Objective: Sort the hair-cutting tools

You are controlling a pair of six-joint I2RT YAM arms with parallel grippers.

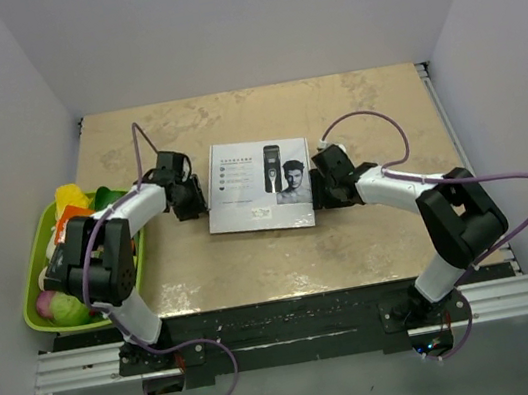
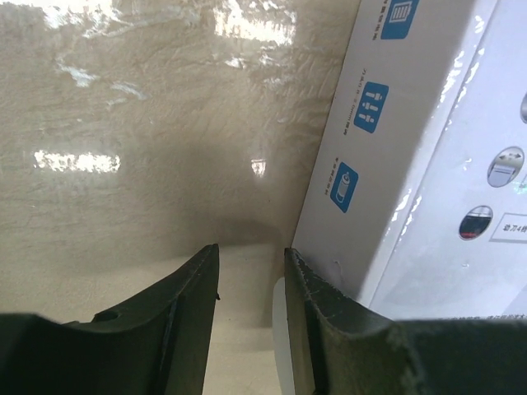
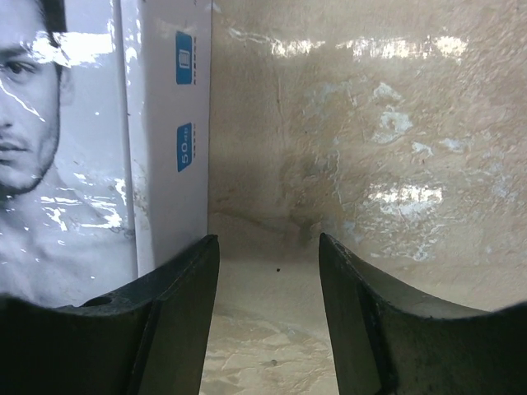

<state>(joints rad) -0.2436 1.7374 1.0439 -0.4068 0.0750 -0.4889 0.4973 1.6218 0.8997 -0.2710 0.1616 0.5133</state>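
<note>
Tools: none visible, only a clipper printed on top of the box, which lies flat on the table. Left gripper: fingers narrowly apart, table and a pale strip between them, box wall just outside one finger. Right gripper: fingers wider apart, nothing between them, box wall just beside one finger. Tray is well outside the left fingers.
</note>
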